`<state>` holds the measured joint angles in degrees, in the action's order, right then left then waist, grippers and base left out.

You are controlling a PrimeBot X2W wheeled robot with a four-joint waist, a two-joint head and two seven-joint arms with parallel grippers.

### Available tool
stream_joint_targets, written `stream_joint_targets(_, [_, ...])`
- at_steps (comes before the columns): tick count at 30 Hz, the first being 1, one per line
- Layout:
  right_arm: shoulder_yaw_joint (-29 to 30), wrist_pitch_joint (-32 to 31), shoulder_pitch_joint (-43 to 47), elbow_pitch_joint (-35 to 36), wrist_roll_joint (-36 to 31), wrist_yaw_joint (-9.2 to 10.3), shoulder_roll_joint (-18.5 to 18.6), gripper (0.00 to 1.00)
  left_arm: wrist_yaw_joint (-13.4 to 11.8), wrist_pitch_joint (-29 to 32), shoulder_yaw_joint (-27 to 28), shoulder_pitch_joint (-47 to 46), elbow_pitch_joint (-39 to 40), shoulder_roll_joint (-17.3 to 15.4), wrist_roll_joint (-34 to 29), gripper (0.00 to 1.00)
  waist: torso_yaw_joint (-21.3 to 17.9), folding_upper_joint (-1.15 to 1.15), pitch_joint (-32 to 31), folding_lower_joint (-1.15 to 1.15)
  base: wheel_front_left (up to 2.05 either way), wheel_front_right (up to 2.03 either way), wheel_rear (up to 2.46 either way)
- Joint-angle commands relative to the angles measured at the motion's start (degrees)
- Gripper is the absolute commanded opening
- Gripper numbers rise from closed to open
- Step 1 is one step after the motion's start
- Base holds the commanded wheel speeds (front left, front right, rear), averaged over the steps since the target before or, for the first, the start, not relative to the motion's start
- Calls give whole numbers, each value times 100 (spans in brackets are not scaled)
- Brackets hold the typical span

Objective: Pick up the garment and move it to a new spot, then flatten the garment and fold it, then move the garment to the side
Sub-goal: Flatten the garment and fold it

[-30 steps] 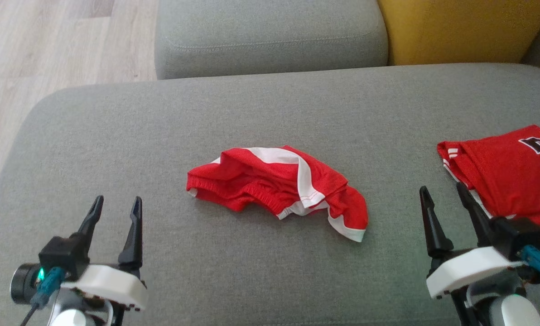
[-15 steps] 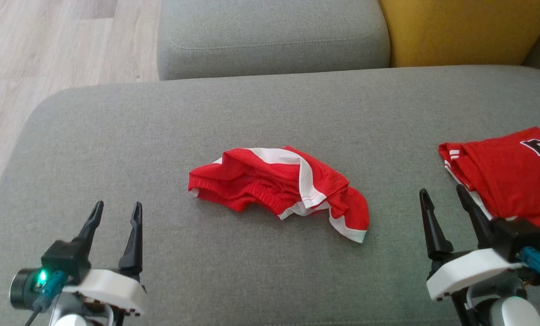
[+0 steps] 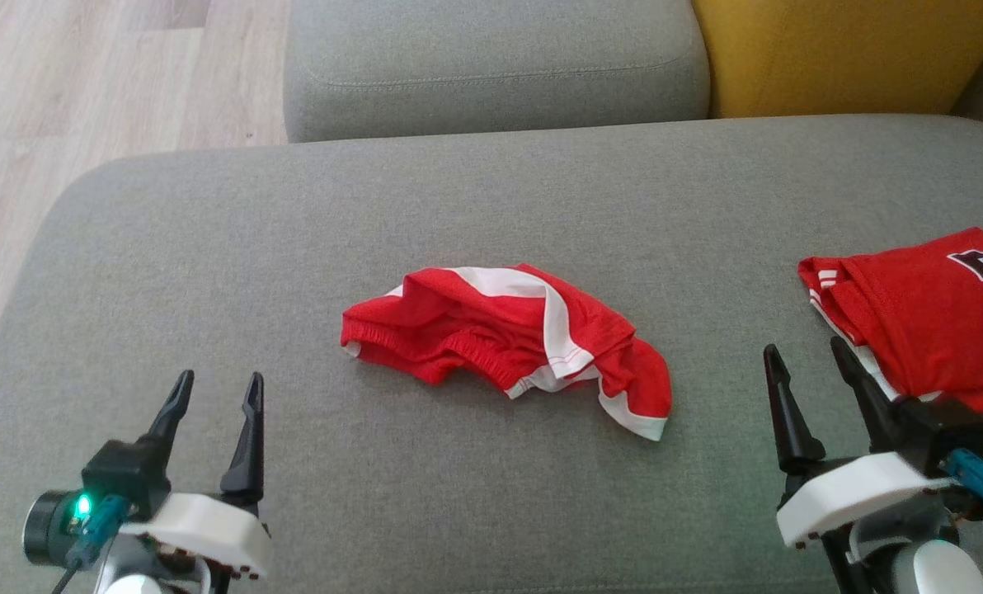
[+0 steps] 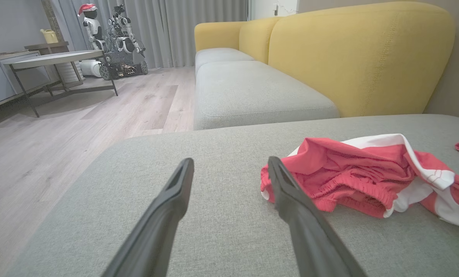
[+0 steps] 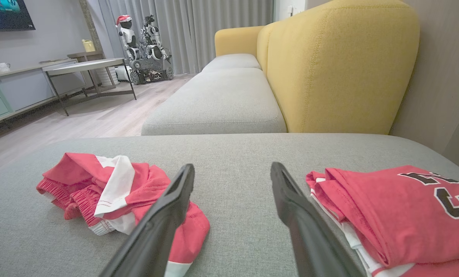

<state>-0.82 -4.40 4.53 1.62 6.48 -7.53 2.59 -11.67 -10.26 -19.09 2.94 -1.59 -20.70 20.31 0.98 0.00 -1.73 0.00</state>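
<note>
Crumpled red garment with white trim lies mid-frame on a grey sofa cushion. The left gripper, lower left, and the right gripper, lower right, hover above the cushion with jaws released and empty, both well apart from the garment. A folded red jersey lies at the right edge, near the right gripper.

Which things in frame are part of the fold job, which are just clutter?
Job: crumpled red garment, centre of the grey cushion; left gripper and right gripper, both open, clear of it.
Lying about: folded red jersey at the cushion's right; yellow sofa back; table and parked robots across the room.
</note>
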Motion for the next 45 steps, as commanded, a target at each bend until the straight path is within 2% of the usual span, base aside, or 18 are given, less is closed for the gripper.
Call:
stream_joint_targets(1, [-101, -7, -195, 232, 13, 4, 29, 100, -44, -62, 239, -349, 159, -144, 34, 100, 0, 0, 4, 0, 0, 0, 0])
stream_joint_targets(9, [-91, -8, -219, 259, 34, 4, 29, 100, 13, -53, 169, -543, 127, -128, 49, 100, 18, 0, 124, 0, 0, 0, 0])
stream_joint_targets(13, [-132, -12, -337, 313, 36, 4, 29, 100, 281, 99, -5, -1086, 5, -82, 77, 100, 14, 0, 405, 0, 0, 0, 0])
stream_joint_targets(17, [-252, 11, -532, 318, 41, 4, 29, 100, 633, 430, -162, -1816, -459, 39, 246, 100, -84, 0, 727, 0, 0, 0, 0])
stream_joint_targets(18, [-252, 11, -532, 318, 41, 4, 29, 100, 633, 430, -162, -1816, -459, 39, 246, 100, -84, 0, 727, 0, 0, 0, 0])
stream_joint_targets(26, [-401, 143, -872, 158, 134, 4, 29, 100, 1143, 872, -175, -3078, -2105, 307, 682, 100, -449, 0, 1196, 0, 0, 0, 0])
stream_joint_targets(34, [-411, 247, -1003, -6, 219, 4, 29, 100, 1593, 1552, -304, -3725, -3733, 611, 1113, 98, -693, 0, 1413, 0, 0, 0, 0])
stream_joint_targets(35, [-412, 258, -1012, -22, 226, 4, 29, 100, 1635, 1642, -331, -3763, -3882, 638, 1155, 47, -713, 0, 1422, 0, 0, 0, 0])
stream_joint_targets(37, [-395, 275, -1022, -47, 249, 4, 29, 100, 1704, 1688, -342, -3827, -4083, 696, 1253, 0, -738, 0, 1437, 0, 0, 0, 0])
stream_joint_targets(41, [-366, 290, -1030, -52, 270, 4, 29, 100, 1773, 1526, -419, -3936, -4269, 704, 1242, 0, -752, 0, 1451, 0, 0, 0, 0])
stream_joint_targets(45, [-295, 281, -1005, -46, 284, 4, 29, 100, 1555, 721, -533, -4079, -4096, 608, 826, 0, -690, 0, 1408, 0, 0, 0, 0])
